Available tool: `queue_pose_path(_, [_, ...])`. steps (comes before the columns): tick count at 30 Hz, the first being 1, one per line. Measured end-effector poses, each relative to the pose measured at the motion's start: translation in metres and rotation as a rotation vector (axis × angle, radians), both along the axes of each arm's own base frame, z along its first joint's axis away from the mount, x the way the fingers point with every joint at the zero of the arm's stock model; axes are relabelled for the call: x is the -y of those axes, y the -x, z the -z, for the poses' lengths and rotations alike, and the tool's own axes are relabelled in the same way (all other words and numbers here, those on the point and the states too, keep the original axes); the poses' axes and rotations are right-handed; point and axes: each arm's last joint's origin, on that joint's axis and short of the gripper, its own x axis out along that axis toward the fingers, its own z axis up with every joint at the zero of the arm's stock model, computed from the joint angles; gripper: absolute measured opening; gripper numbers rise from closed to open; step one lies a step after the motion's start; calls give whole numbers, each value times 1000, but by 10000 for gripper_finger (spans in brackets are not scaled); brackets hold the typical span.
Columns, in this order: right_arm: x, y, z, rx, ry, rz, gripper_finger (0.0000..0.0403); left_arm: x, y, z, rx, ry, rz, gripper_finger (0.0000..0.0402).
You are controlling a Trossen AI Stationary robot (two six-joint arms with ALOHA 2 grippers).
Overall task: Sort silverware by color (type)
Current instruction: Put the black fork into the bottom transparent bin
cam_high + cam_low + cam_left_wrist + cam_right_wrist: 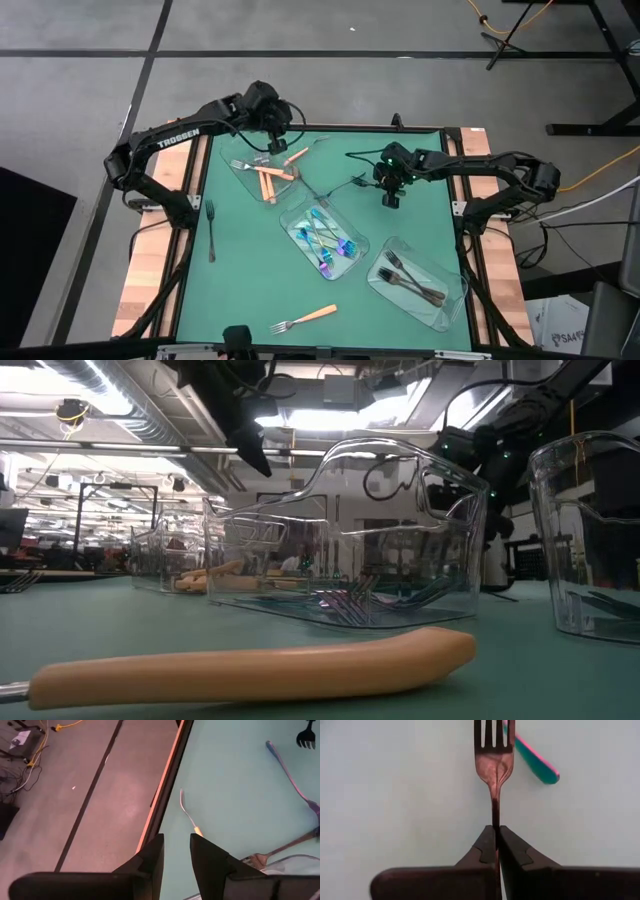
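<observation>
My right gripper (389, 200) is over the table's far middle, shut on a dark metal fork (494, 770). An iridescent blue-pink utensil (535, 762) lies on the mat just beyond the fork's head. My left gripper (272, 138) hangs open and empty over the far-left clear tray (262, 172), which holds orange-handled forks. An orange-handled fork (189, 815) lies by the table's far edge below it. The middle tray (325, 240) holds iridescent pieces. The near-right tray (418, 282) holds dark forks. A dark fork (211, 230) and an orange-handled fork (305, 318) lie loose on the mat. My right gripper pinches the dark fork's thin handle (496, 815) between its two fingers (512, 850). The handle runs in line with the fingers, and the tines point away from them. I cannot tell whether the fork is clear of the mat.
The three clear trays stand in a slanting row from far left to near right. In the low view the loose orange handle (250, 665) lies close in front, with the middle tray (350, 530) behind it. Wooden strips (150, 270) run along the table's left and right sides.
</observation>
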Motion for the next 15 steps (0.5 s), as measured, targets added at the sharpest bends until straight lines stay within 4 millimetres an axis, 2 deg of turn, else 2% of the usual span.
queue_pose_path(6, [4, -7, -13, 24, 11, 3, 0, 0, 0, 0, 11, 15, 13, 89])
queue_pose_path(15, [12, -23, -56, 32, 18, 4, 0, -1, -4, -2, 87, 45, 17, 89])
